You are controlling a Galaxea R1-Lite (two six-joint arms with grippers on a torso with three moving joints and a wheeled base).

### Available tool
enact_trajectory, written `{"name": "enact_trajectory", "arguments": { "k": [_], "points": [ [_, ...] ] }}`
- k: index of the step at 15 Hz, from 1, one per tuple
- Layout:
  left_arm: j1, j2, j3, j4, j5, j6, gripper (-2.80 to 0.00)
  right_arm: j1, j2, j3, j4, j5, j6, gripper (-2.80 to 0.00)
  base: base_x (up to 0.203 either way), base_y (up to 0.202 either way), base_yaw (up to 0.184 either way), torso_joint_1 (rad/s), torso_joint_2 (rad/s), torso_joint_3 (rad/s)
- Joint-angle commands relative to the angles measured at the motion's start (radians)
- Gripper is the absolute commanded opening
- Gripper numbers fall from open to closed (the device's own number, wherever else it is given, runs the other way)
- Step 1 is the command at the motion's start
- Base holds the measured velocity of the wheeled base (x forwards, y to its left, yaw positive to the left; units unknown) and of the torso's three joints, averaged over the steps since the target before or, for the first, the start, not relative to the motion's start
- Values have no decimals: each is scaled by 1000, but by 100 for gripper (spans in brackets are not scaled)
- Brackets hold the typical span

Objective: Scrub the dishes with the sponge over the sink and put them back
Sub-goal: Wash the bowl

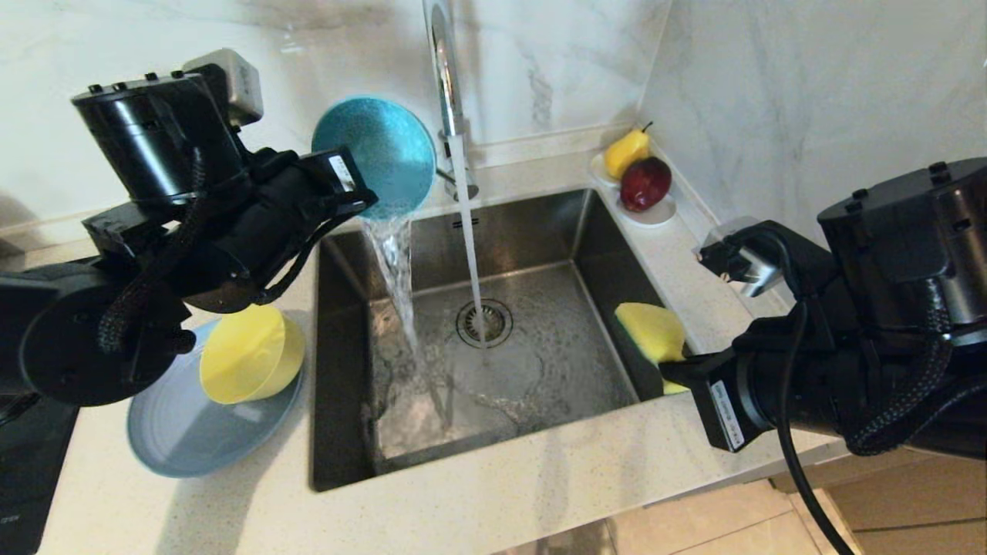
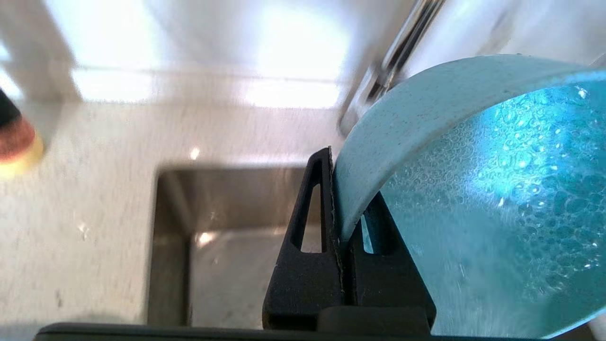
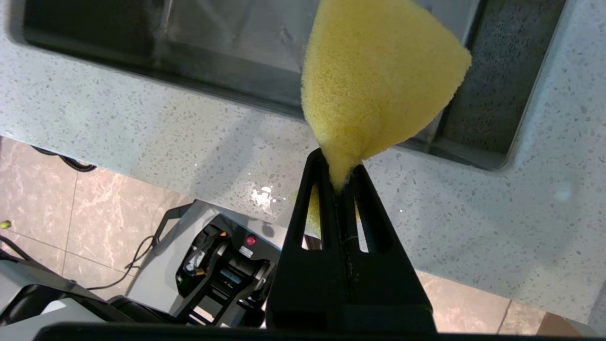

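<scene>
The left pincer (image 1: 362,202) is clamped on the rim of the small blue bowl (image 1: 375,156) and holds it above the back left corner of the sink (image 1: 540,231), just beside the tap (image 1: 446,69). The bowl is tipped steeply: its mouth faces the head camera and tilts down, its low rim sits at the pincer, and water spills from that low edge into the basin. The left wrist view shows one finger inside the wall and one outside, with beads of water clinging to the inner face.

To do this emptying well, I judge the arm should keep the low rim over the basin and not over the surface (image 1: 501,493), so the spill lands inside, and hold the tilt until the flow thins to drips. The grip is on a thin wet wall, so any quick turn of the wrist could let the bowl slide.

The right pincer (image 1: 669,368) is closed on one end of the sponge (image 1: 651,331) at the sink's right edge. The sponge's long axis runs out from the fingertips toward the sink, yellow face up, dark pad on the side toward the basin.

The yellow bowl (image 1: 250,354) lies tipped on the grey plate (image 1: 193,432), left of the sink on the surface; both wait their turn.
</scene>
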Motion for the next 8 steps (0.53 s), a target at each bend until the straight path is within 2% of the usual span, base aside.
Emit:
{"name": "enact_trajectory", "arguments": {
  "k": [1,5,7,8],
  "points": [
    [0,-27,47,-101,-35,33,-280,0,2,1,1,-3,1,-280,0,0,0,0,0,0],
    [0,-49,134,-265,-138,111,-280,0,-1,-1,1,-3,1,-280,0,0,0,0,0,0],
    [-2,-50,159,-369,-161,143,-280,0,-1,-2,1,-3,1,-280,0,0,0,0,0,0],
    [-2,-50,160,-372,-163,144,-280,0,-2,-3,1,-3,1,-280,0,0,0,0,0,0]
  ]
}}
